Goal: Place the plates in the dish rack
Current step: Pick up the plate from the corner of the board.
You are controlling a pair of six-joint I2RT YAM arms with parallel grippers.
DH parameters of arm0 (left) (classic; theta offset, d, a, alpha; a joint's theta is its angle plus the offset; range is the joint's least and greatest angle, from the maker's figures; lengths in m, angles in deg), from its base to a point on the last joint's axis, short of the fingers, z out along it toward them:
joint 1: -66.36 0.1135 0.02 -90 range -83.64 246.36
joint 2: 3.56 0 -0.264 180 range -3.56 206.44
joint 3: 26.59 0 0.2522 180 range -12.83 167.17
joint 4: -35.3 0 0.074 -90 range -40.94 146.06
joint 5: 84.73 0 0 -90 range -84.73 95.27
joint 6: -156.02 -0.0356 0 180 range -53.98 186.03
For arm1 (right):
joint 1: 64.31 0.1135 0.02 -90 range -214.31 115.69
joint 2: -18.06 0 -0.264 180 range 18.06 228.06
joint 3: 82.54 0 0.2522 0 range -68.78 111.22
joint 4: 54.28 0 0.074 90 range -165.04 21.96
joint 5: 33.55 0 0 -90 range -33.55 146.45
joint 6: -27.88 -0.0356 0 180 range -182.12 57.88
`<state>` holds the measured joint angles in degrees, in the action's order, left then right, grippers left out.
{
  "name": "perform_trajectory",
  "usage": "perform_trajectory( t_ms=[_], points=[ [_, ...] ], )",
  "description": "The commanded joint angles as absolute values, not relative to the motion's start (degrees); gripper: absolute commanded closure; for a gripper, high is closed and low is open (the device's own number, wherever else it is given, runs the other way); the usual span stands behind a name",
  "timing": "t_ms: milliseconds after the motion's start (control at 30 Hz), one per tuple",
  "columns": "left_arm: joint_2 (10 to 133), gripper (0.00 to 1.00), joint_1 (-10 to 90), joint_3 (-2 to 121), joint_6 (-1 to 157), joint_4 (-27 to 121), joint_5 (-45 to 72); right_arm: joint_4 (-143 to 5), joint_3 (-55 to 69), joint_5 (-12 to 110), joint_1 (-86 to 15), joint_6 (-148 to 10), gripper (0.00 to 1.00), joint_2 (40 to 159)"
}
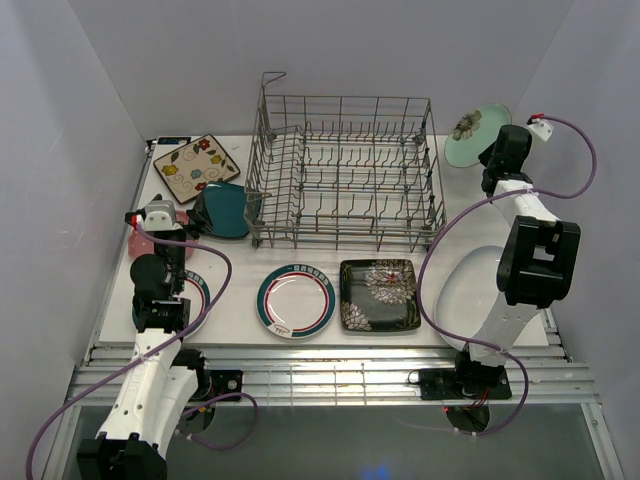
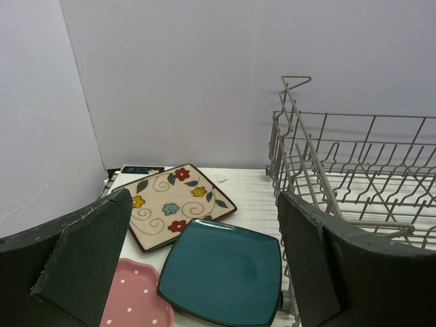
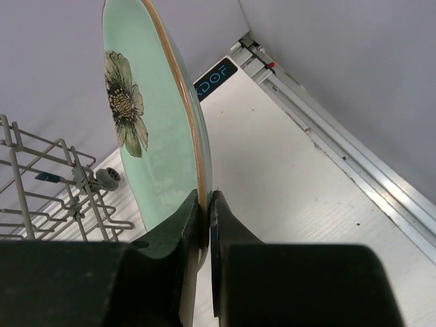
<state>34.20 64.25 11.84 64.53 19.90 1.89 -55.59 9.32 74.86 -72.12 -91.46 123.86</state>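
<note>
My right gripper (image 1: pixel 497 152) is shut on the rim of the mint round plate (image 1: pixel 477 135) and holds it on edge in the air, right of the dish rack (image 1: pixel 345 170). The right wrist view shows the jaws (image 3: pixel 206 199) pinching that plate (image 3: pixel 146 122) with the rack (image 3: pixel 48 184) to its left. My left gripper (image 1: pixel 160 215) is open and empty (image 2: pixel 204 204) above the pink dotted plate (image 2: pixel 136 300). The teal square plate (image 2: pixel 225 272) and the cream floral square plate (image 2: pixel 174 204) lie flat left of the rack (image 2: pixel 354 177).
A green-rimmed round plate (image 1: pixel 296 301) and the black floral square plate (image 1: pixel 378 293) lie in front of the rack. A second green-rimmed plate (image 1: pixel 197 300) is partly under my left arm. The plain white plate (image 1: pixel 465 295) is partly under my right arm.
</note>
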Motion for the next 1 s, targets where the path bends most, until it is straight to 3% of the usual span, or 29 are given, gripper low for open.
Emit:
perform_trajectory(
  t_ms=[0,967],
  points=[
    [33.71,0.02,64.25,11.34,64.79,19.36,2.72,-46.33,15.24,80.25,-70.64,-89.11,0.92,117.03],
    [33.44,0.02,64.25,11.26,64.88,19.44,2.89,-41.32,24.47,90.99,-58.60,-70.29,0.92,114.13]
  ],
)
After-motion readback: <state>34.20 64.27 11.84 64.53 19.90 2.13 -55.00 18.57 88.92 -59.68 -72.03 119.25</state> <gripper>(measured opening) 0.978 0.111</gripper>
